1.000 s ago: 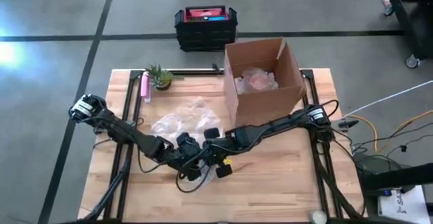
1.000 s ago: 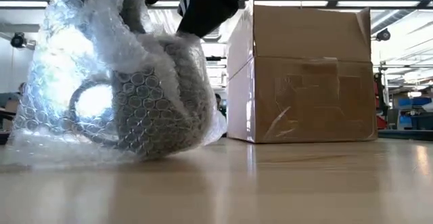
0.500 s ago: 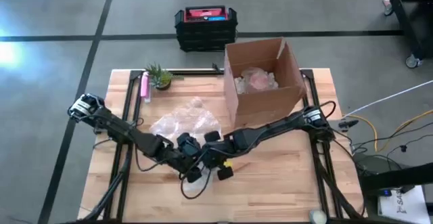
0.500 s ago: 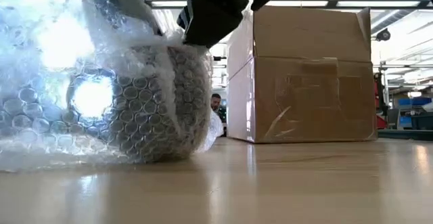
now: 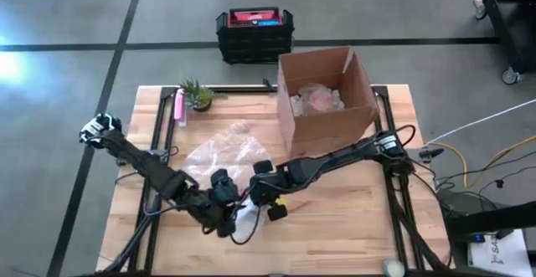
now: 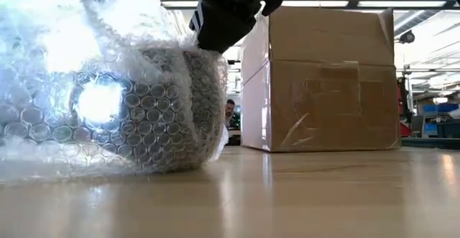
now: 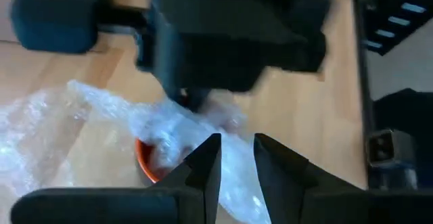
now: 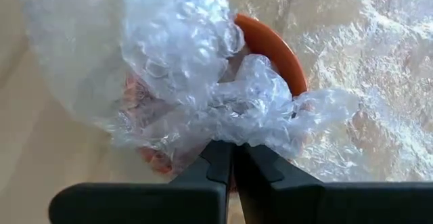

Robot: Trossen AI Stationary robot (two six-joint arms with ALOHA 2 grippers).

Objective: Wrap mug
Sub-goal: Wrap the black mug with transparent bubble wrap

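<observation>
Orange mug stands upright in bubble wrap

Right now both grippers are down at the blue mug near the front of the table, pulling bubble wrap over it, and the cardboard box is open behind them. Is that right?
Not quite: the mug is orange, not blue, as the right wrist view shows where its rim sticks out of the bubble wrap. The rest holds: the left gripper and right gripper are both down at it near the table's front, and the cardboard box stands open behind them.
</observation>
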